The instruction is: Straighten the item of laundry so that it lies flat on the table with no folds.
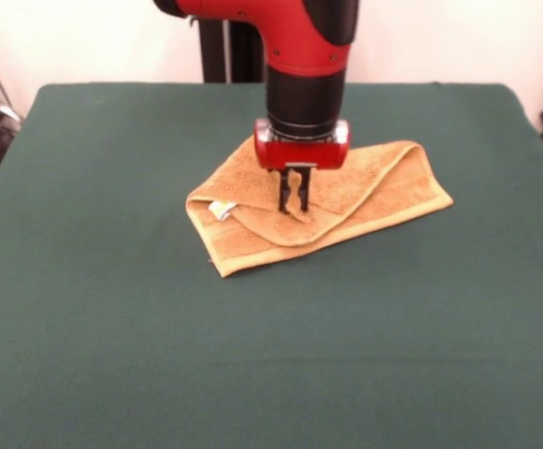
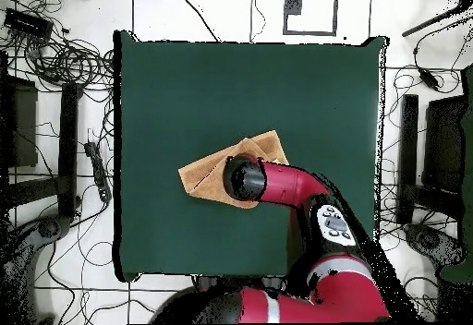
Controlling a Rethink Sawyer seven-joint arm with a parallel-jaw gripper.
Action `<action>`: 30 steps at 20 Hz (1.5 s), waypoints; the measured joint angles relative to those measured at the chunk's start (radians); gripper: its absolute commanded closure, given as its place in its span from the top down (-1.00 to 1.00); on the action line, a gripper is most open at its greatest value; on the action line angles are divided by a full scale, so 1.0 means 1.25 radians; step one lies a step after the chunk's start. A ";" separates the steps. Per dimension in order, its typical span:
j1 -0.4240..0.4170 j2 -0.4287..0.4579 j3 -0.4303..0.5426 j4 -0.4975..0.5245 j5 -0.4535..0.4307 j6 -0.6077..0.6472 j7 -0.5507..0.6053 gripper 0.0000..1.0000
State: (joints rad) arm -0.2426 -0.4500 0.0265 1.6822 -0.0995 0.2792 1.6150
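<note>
Orange-tan towel (image 1: 364,187) lies folded and rumpled near the middle of the green table (image 1: 112,309), a bit toward the robot's side. Small white label (image 1: 221,210) shows at its left corner in front view. Gripper (image 1: 294,198) stands straight over the towel's middle, fingers (image 1: 284,192) nearly together, pinching a small raised tuft of cloth. Overhead, the arm (image 2: 277,185) covers the towel's (image 2: 203,175) right part.

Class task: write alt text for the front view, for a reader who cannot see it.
A red and black robot arm reaches down from above, its hand pinching a raised fold of a small orange-tan towel. The towel lies rumpled and partly folded over itself near the middle of a dark green table.
</note>
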 measured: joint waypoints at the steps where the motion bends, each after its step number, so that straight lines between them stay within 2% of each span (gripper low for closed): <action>1: -0.013 -0.013 0.008 0.013 -0.007 0.000 0.000 -1.00; 9: -0.056 -0.066 0.038 0.066 -0.034 0.000 0.000 -1.00; 30: -0.100 -0.067 0.089 0.076 -0.136 0.008 0.000 -1.00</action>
State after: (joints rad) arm -0.3670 -0.5331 0.1381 1.7770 -0.2697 0.2895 1.6150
